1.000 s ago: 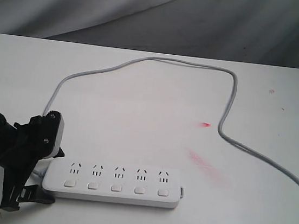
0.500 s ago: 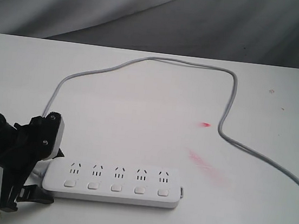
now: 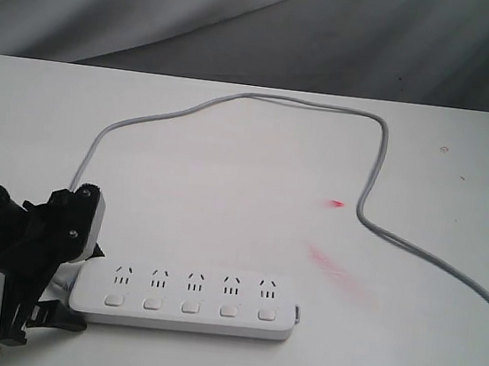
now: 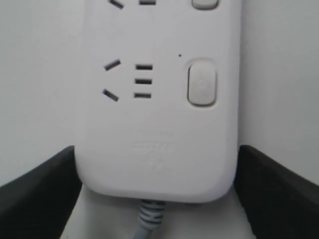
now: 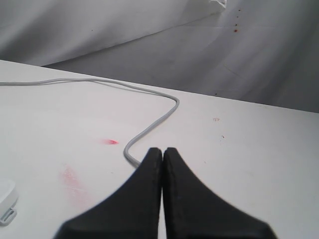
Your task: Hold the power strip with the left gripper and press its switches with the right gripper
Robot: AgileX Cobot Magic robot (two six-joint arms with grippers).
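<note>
The white power strip lies flat near the table's front edge, its five switches in a row under the sockets. My left gripper straddles the strip's left, cord end. In the left wrist view the black fingers stand at both sides of the power strip, with a thin gap on the side nearest a switch. The left gripper is open. My right gripper is shut on nothing, above bare table, and does not show in the exterior view. A corner of the strip shows in its view.
The grey cord loops from the strip's left end across the back of the table and off the right edge. It also passes just ahead of the right fingertips as the cord. Red smears mark the white table.
The left gripper's fingers have drawn in a little toward the sides of the power strip. The strip, cord and right gripper have not moved.
</note>
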